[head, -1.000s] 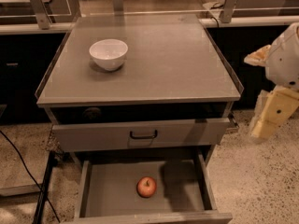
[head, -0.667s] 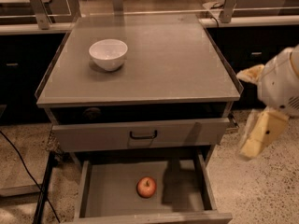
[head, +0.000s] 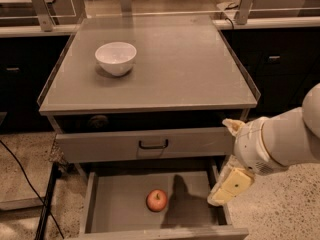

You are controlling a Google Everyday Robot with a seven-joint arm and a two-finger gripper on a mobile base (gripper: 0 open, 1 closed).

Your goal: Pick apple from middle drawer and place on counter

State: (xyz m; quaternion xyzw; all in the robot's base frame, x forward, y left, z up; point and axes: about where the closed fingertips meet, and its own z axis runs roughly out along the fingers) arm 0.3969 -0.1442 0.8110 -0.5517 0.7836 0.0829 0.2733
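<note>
The apple (head: 157, 200), small and red with yellowish patches, lies on the grey floor of the open middle drawer (head: 125, 204), near its centre. My gripper (head: 226, 186) hangs at the end of the white arm over the drawer's right side wall, to the right of the apple and above it, apart from it. Its shadow falls on the drawer floor just right of the apple. The counter (head: 190, 69) is the flat grey cabinet top above, with a thin clear rim.
A white bowl (head: 116, 58) stands on the counter's left part. A shut grey drawer front with a small black handle (head: 153, 145) sits above the open drawer. Dark cabinets and a pale worktop run behind. A black cable lies on the floor at the left.
The arm has moved left and down, from beside the counter's right edge to over the right side of the open drawer. The apple and bowl have not moved.
</note>
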